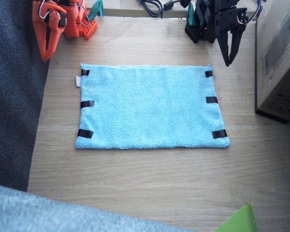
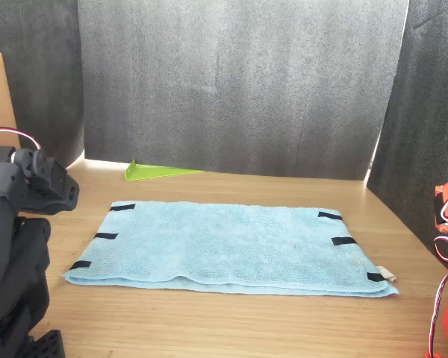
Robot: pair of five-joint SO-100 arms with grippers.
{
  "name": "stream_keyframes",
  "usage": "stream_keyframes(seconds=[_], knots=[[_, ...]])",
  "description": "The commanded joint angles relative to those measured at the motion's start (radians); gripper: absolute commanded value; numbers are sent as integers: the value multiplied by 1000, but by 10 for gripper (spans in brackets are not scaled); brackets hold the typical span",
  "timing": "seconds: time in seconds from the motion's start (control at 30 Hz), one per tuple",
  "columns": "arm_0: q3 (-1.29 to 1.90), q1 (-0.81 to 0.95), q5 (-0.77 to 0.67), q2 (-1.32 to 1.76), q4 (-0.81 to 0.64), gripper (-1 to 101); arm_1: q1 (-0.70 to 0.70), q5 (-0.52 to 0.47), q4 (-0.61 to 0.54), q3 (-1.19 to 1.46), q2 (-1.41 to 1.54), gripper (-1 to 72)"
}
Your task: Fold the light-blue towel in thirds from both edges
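The light-blue towel (image 1: 147,106) (image 2: 231,242) lies spread flat on the wooden table (image 1: 150,179). Three black tape strips mark each of both edges: one short side (image 1: 85,104) near the right arm, the other short side (image 1: 211,100) near the left arm. A small white tag (image 1: 78,81) sticks out at one corner. My orange right gripper (image 1: 47,55) hangs shut, pointing down, beyond the towel's far corner. My black left gripper (image 1: 228,60) hangs the same way, tips together, just off the other far corner. Neither touches the cloth.
A cardboard box (image 1: 280,58) stands beside the left arm. A grey carpet-like panel stands upright along the table's edge by the right arm. A green sheet (image 1: 239,222) (image 2: 160,171) lies at the near edge. Cables (image 1: 152,6) run behind the arms.
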Motion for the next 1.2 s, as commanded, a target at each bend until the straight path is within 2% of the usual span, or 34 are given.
stream_keyframes(seconds=[0.0,0.17,0.33,0.57,0.73,0.93,1.07,1.17], knots=[[-3,20,6,6,8,-3,8,26,5,5,9,0],[-18,31,9,6,2,-4,3,17,-8,-14,11,0],[-51,49,6,-8,-8,-4,9,-32,37,-147,-34,0],[-179,72,6,-256,-77,-4,26,-106,-14,-439,-552,0],[-344,89,11,-491,-84,-4,110,-133,2,-623,-793,0],[-497,72,0,-770,-100,-2,193,-81,69,-897,-1169,0],[-543,57,-12,-913,-124,66,242,-55,107,-1019,-1384,5],[-545,49,-17,-933,-130,120,268,-51,121,-1057,-1488,70]])
